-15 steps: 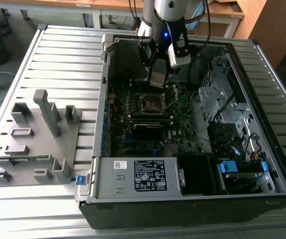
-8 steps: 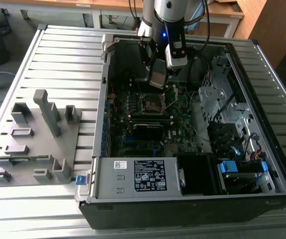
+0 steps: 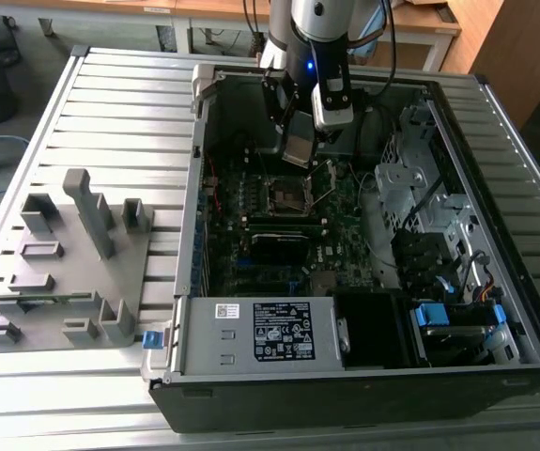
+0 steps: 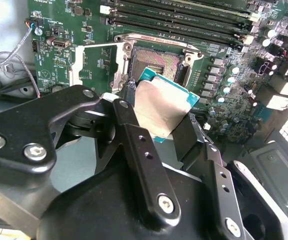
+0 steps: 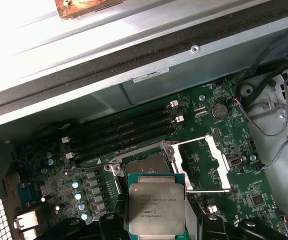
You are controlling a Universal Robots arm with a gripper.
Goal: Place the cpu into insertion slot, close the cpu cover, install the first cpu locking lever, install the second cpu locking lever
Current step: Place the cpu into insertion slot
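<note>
My gripper (image 3: 300, 139) hangs inside the open computer case, shut on the cpu (image 3: 297, 151), a flat silver-topped square chip. In both wrist views the cpu (image 4: 161, 107) (image 5: 156, 207) sits between the black fingers (image 4: 133, 142), held above and slightly to one side of the insertion slot (image 4: 156, 62) (image 5: 144, 165). The slot (image 3: 286, 194) is a black square socket on the green motherboard, and it lies bare. Beside the socket, the cpu cover (image 5: 206, 167) (image 4: 96, 65), a silvery frame plate, is flipped open.
The case walls (image 3: 194, 188) surround the board. A black heatsink (image 3: 279, 246) and the power supply (image 3: 270, 334) sit nearer the camera than the socket. Memory slots (image 5: 128, 132) run along the socket's far side. Drive bays and cables (image 3: 439, 244) fill the exterior view's right. A grey fixture (image 3: 63, 263) stands outside.
</note>
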